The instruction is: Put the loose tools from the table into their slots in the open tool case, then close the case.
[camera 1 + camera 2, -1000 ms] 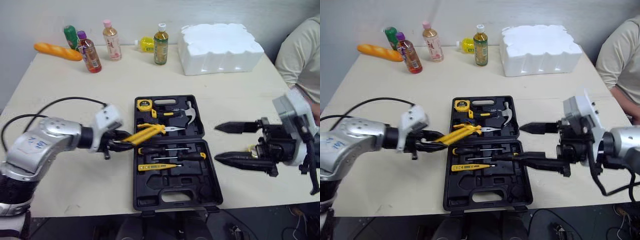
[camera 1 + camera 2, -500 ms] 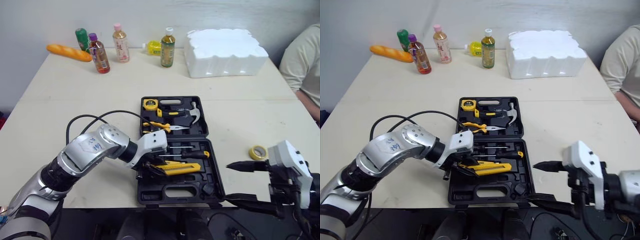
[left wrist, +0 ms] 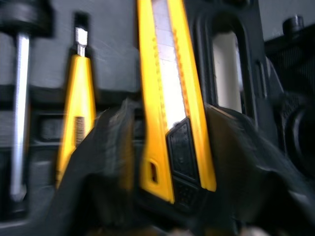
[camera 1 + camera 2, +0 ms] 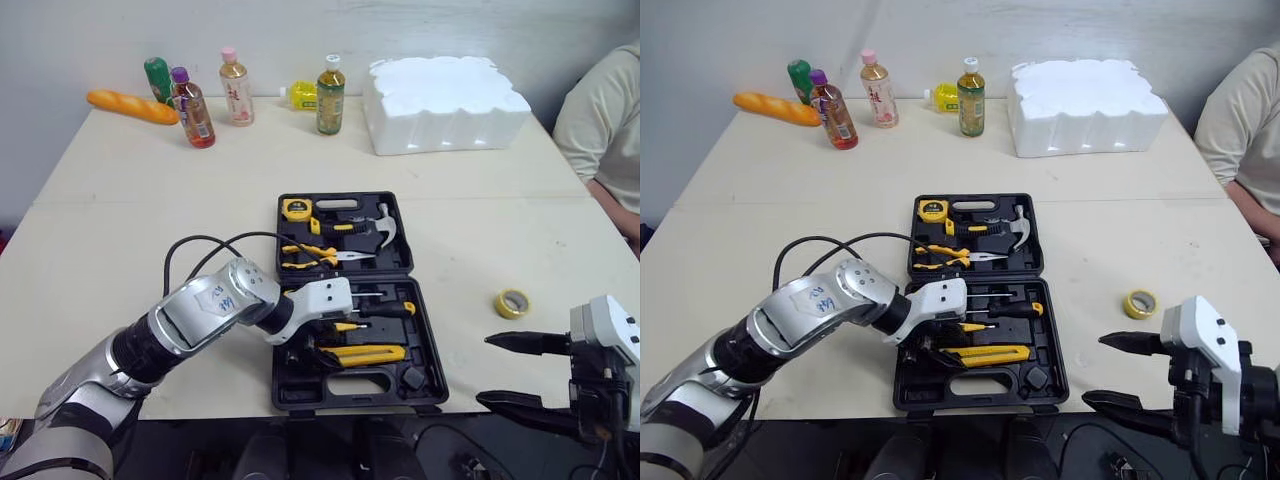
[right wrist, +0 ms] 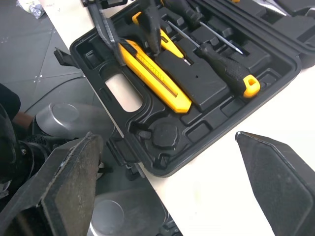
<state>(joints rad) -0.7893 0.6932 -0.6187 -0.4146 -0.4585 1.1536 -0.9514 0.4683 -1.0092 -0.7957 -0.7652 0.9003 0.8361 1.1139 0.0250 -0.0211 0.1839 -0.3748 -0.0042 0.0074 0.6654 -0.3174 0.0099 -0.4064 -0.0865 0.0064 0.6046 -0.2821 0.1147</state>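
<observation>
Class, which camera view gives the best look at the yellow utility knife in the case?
The right wrist view: nearly the whole utility knife lies in plain sight in the tool case. The left wrist view, very close, cuts off one end. The eye views show it small.

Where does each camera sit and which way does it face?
Left eye: head-mounted, facing forward-down over the table and tool case; both arms show.
Right eye: stereo twin, same scene.
Left wrist: on the left arm, looking along the left gripper, opening around the utility knife.
Right wrist: on the right arm, facing the case's handle end past the open right gripper.
Shared: both wrist views show the knife.
</observation>
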